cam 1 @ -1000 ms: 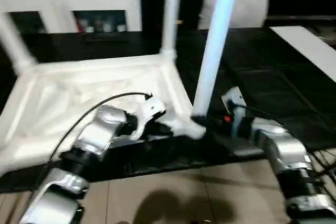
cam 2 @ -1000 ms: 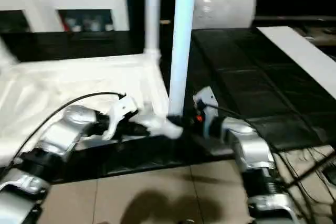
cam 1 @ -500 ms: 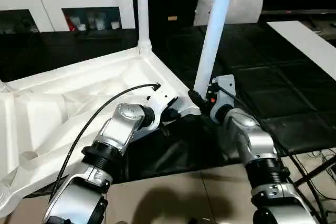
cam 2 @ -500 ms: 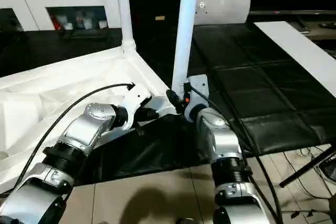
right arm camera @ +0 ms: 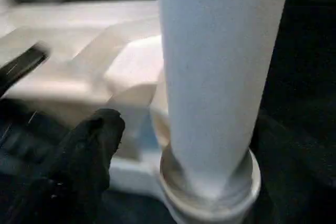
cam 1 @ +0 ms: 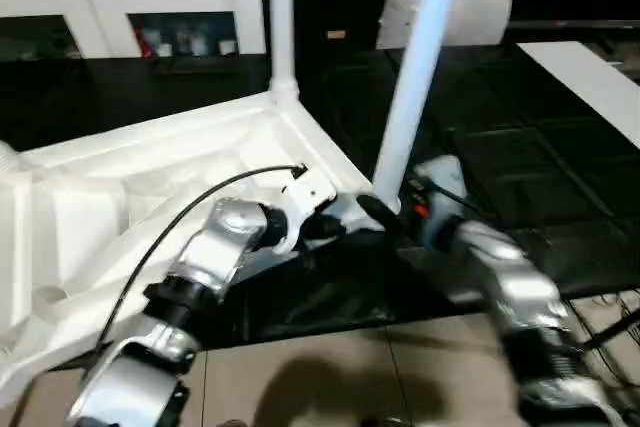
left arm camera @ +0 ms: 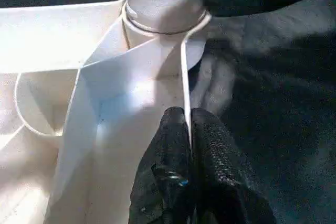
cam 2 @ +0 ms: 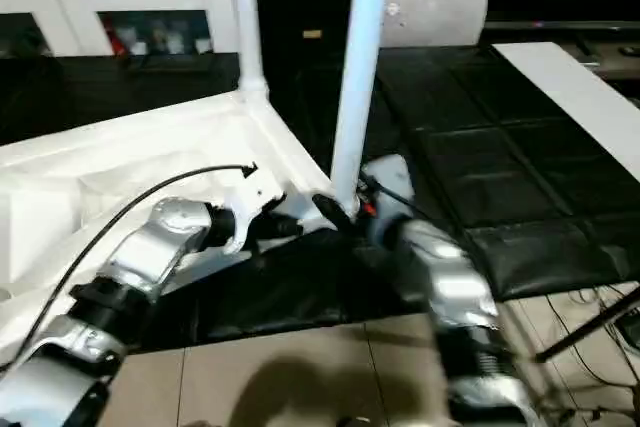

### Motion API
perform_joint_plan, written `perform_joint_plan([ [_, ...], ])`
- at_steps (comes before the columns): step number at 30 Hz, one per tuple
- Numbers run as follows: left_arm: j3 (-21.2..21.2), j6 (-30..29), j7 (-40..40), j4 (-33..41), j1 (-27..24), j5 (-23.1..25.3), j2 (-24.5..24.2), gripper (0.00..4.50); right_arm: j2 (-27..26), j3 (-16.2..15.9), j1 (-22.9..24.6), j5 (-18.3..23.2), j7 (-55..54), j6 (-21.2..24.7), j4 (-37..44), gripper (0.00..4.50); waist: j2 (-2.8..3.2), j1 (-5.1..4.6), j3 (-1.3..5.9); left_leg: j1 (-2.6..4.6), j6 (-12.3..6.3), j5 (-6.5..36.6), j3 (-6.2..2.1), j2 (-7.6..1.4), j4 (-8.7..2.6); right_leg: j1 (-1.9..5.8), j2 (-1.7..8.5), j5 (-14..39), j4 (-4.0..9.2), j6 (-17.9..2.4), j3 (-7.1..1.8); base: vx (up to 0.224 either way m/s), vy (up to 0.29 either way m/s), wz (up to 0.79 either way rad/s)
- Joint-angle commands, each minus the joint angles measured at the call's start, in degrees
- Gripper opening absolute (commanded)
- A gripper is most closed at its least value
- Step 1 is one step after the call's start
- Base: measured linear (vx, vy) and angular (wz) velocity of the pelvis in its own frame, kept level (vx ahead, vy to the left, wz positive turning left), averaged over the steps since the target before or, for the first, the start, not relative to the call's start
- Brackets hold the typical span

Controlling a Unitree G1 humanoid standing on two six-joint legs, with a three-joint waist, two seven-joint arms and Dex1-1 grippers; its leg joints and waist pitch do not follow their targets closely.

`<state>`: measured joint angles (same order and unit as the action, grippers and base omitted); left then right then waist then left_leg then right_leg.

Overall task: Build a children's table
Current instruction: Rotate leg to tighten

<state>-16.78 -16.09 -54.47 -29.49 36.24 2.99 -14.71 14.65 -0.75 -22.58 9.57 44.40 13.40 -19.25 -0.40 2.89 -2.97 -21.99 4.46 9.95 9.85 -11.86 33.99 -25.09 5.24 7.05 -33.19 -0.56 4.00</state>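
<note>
Three legs stand upright from the children's table [cam 1: 150,187], which lies upside down on the dark mat [cam 1: 520,157] with its ribbed underside facing up, so the round corner sockets are open to receive legs pushed in from above. Two legs rise from the far corners [cam 1: 281,17]; the other, the near leg [cam 1: 415,67], stands in the socket of the corner closest to the robot, between the two arms.

The left gripper [left arm camera: 187,124] sits at the near edge of the tabletop, just beside that socket. Its jaws are pressed together on the thin upright rim of the top [left arm camera: 185,77], one black finger on each side of it (a pinch that looks meant to pin the top down and stop it sliding or tipping while the leg is seated).

The right gripper [cam 2: 345,209] is at the foot of the near leg, low against the socket collar [right arm camera: 210,182]. Its jaws stand wide apart and hold nothing: one black finger [right arm camera: 92,145] shows off to the side of the leg, clear of it, with the leg standing on its own in the collar. My reading is that the leg is in place and one corner is left to fill
</note>
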Motion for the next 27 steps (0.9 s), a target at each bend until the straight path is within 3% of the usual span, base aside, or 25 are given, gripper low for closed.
perform_joint_plan([
  [1, -1.6, 4.8, -5.6, 2.6, 1.1, -1.0, -1.2, 0.0, 2.6, -2.1, -0.1, 0.3, 5.5, -0.3, 1.1, 4.45, -0.38, 0.34, 4.31, 0.77, -3.86, 12.9, 0.38, -0.55, -3.78, 4.13, 2.04, 18.1, 3.58, -10.1, -1.59, 0.0, 0.0, 0.0],
  [4, -2.9, 6.6, -10.7, 2.7, 0.7, -1.2, -3.4, 0.0, 5.9, -2.4, -0.7, 1.4, 11.6, 0.2, 1.2, 4.45, -0.3, 0.77, 4.27, 1.0, -3.57, 13.7, 0.4, -0.67, -3.79, 3.93, 2.07, 18.9, 3.63, -10.1, -1.65, 0.0, 0.0, 0.0],
  [8, -4.9, 10.4, -17.9, 3.2, 0.4, -1.9, -6.6, 0.0, 10.6, -5.1, -1.7, 2.1, 21.7, -1.9, 0.6, 4.45, -0.44, 1.61, 4.34, 1.04, -3.64, 13.3, 0.37, -0.91, -3.78, 3.96, 2.17, 17.0, 3.14, -11.0, -1.65, 0.0, 0.0, 0.0],
  [14, -6.2, 12.2, -24.1, 4.6, -0.4, -3.2, -8.9, 0.0, 13.4, -8.3, -2.9, 3.5, 31.7, -2.0, -0.4, 4.45, -0.82, 2.57, 4.31, 0.88, -3.83, 12.1, 0.57, -1.09, -3.64, 4.01, 2.38, 17.3, 2.89, -11.2, -1.72, 0.0, 0.0, 0.0],
  [27, -7.2, 12.7, -28.1, 5.4, -0.8, -3.9, -10.0, 0.0, 13.6, -10.2, -5.6, 5.4, 38.7, 0.9, -3.5, 3.22, -1.09, 3.15, 4.17, 1.04, -2.46, 13.7, 0.47, -1.14, -3.68, 3.64, 2.41, 21.4, 3.08, -10.0, -1.74, 0.0, 0.0, 0.0],
])
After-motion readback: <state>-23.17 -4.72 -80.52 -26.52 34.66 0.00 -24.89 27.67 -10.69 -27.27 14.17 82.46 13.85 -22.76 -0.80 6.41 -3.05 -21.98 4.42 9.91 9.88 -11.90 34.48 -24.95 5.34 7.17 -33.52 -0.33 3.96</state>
